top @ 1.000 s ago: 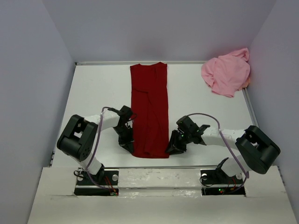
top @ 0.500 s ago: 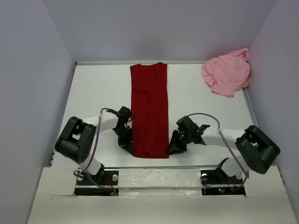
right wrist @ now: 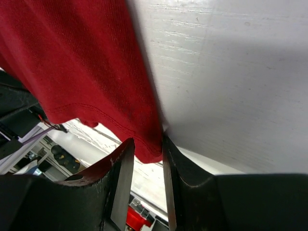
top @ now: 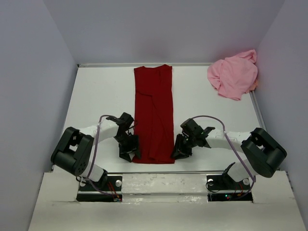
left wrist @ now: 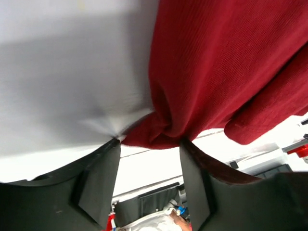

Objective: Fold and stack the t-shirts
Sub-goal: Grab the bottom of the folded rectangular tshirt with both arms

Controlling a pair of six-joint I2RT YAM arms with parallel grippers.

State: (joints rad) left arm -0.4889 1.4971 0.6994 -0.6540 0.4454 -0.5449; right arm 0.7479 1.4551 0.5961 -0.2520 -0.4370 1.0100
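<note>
The dark red t-shirt [top: 154,110] lies flat, folded into a long narrow strip running from the back of the table to its near edge. The light pink t-shirt [top: 233,77] sits crumpled in the far right corner. My left gripper [top: 130,150] is at the strip's near left corner. In the left wrist view it [left wrist: 149,142] stands open, with bunched red cloth [left wrist: 216,62] at its fingertips. My right gripper [top: 179,150] is at the near right corner. Its fingers [right wrist: 147,144] stand a little apart, with the red hem corner [right wrist: 72,62] between the tips.
The white table [top: 96,96] is boxed in by grey walls on the left, back and right. A raised lip runs along the near edge, in front of the arm bases. The pink t-shirt rests against the right wall.
My left gripper has opened and let go of the red shirt's near left corner, shifting slightly toward the near edge. The right gripper has hardly moved.
</note>
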